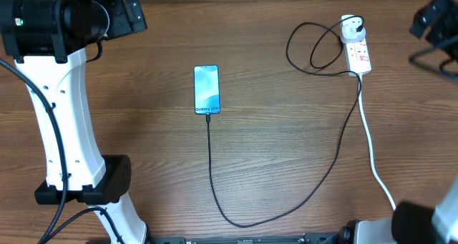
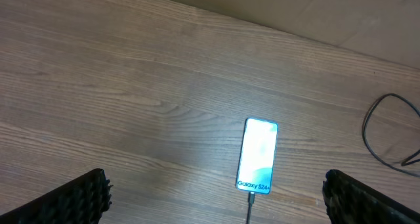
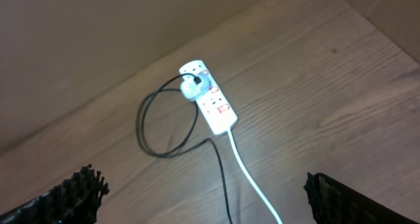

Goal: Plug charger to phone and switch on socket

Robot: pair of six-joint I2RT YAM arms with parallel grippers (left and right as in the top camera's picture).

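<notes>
One phone (image 1: 207,89) lies face up, screen lit teal, near the middle of the tabletop (image 1: 143,129). There is one charger (image 1: 212,174): a thin black cable whose tip (image 1: 207,116) meets the phone's bottom edge. How deep the tip sits is too small to tell. From there the cable runs toward the near edge, curves right, climbs to the far right corner and coils in a loop just left of the socket (image 1: 360,56). It ends in one round white adapter (image 1: 350,31), seated in the socket's middle outlet. There is one socket, a white strip at the far right, and three red switches (image 3: 220,101) show on it. Their position cannot be read. One white cord (image 1: 373,151) leaves its near end and trails to the tabletop's near right edge.

The tabletop is brown wood grain. In the wrist views, past its far edge, stands a plain tan surface (image 3: 98,27).

There are two arms, each with one tool. The left tool (image 2: 213,203) hangs to the left of the phone with its fingers (image 2: 84,198) spread wide, gripping and touching nothing. The right tool (image 3: 203,201) hangs above the socket, well apart from it. It is just as wide, with nothing between its fingers (image 3: 338,198).
</notes>
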